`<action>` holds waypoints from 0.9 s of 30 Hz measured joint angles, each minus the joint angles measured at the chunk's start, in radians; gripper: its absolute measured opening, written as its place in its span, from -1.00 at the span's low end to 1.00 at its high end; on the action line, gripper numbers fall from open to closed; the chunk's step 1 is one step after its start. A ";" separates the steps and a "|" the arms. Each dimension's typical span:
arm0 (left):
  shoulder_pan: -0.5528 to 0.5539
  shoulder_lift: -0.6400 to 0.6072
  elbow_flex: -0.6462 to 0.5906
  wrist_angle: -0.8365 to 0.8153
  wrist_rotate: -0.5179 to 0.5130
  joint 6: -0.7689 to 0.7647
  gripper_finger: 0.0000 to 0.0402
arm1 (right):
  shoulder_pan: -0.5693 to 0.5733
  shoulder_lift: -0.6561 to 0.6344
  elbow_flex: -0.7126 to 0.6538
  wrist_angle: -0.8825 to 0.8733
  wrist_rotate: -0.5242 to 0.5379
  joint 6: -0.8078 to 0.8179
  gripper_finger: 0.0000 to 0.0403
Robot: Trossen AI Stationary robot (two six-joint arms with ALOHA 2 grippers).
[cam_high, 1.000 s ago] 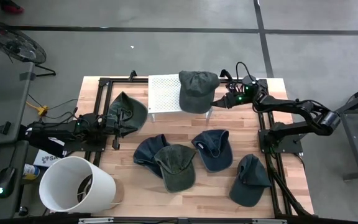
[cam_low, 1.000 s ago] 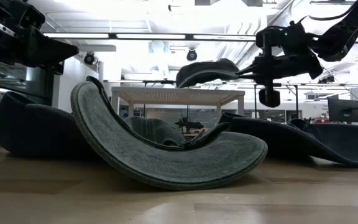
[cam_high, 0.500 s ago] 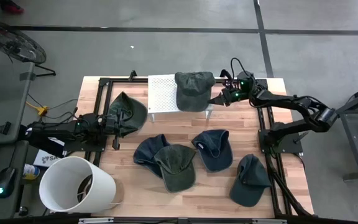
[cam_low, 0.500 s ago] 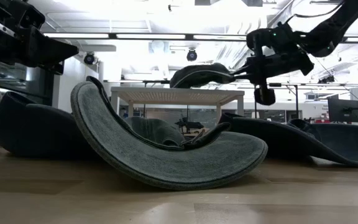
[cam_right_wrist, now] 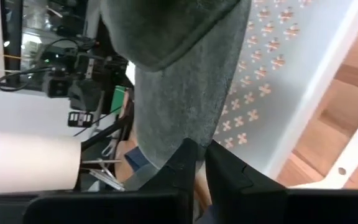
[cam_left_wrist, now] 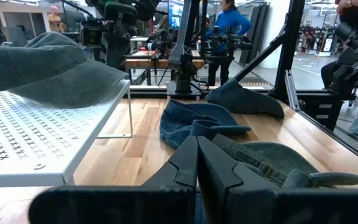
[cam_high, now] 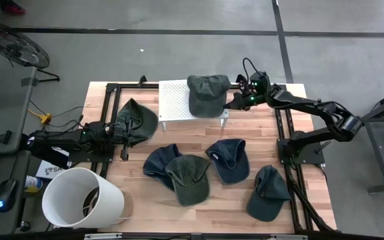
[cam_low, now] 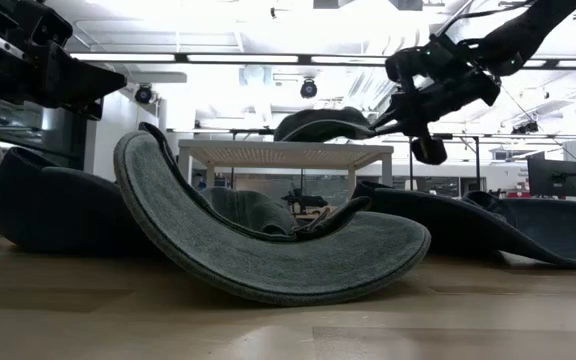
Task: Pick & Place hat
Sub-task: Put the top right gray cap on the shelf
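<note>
A grey-green hat (cam_high: 207, 93) lies crown up on the right part of the white perforated stand (cam_high: 174, 100) at the table's far side, its brim (cam_right_wrist: 185, 118) ending just inside the stand's right edge. My right gripper (cam_high: 232, 103) stands at that brim, slanting down from the right, with a narrow gap between its fingers (cam_right_wrist: 199, 152). My left gripper (cam_left_wrist: 196, 149) waits shut at the table's left, level, nothing between its fingers, beside another green hat (cam_high: 135, 120). My right gripper has its fingertips (cam_right_wrist: 182, 158) right at the edge of the hat's brim (cam_right_wrist: 188, 134), coming from the table's right and slanting down. Whether they still touch the brim I cannot tell. The hat's crown rests on the stand.
Several more hats lie on the wooden table: two navy ones (cam_high: 160, 160) (cam_high: 229, 160), a green one (cam_high: 189, 179) and a dark one (cam_high: 267, 193) near the right front. A white bucket (cam_high: 82, 199) stands at the near left corner. A black frame (cam_high: 112, 90) rims the table.
My right gripper has carried the hat a little toward the table's left and far edge and tipped its fingers further down. The hat, which hung just above the stand, now rests on the stand's top.
</note>
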 joint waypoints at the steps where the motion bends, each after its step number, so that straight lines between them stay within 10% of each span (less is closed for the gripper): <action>1: 0.000 0.000 0.000 0.000 0.000 0.000 -0.97 | 0.000 0.000 0.000 -0.002 0.009 -0.001 -0.83; 16: 0.000 0.000 0.000 0.000 0.000 0.000 -0.97 | 0.013 -0.006 0.000 -0.033 0.032 0.003 -0.11; 27: 0.000 0.000 0.000 0.000 0.000 0.000 -0.97 | 0.026 -0.011 0.000 -0.074 -0.027 0.025 -0.04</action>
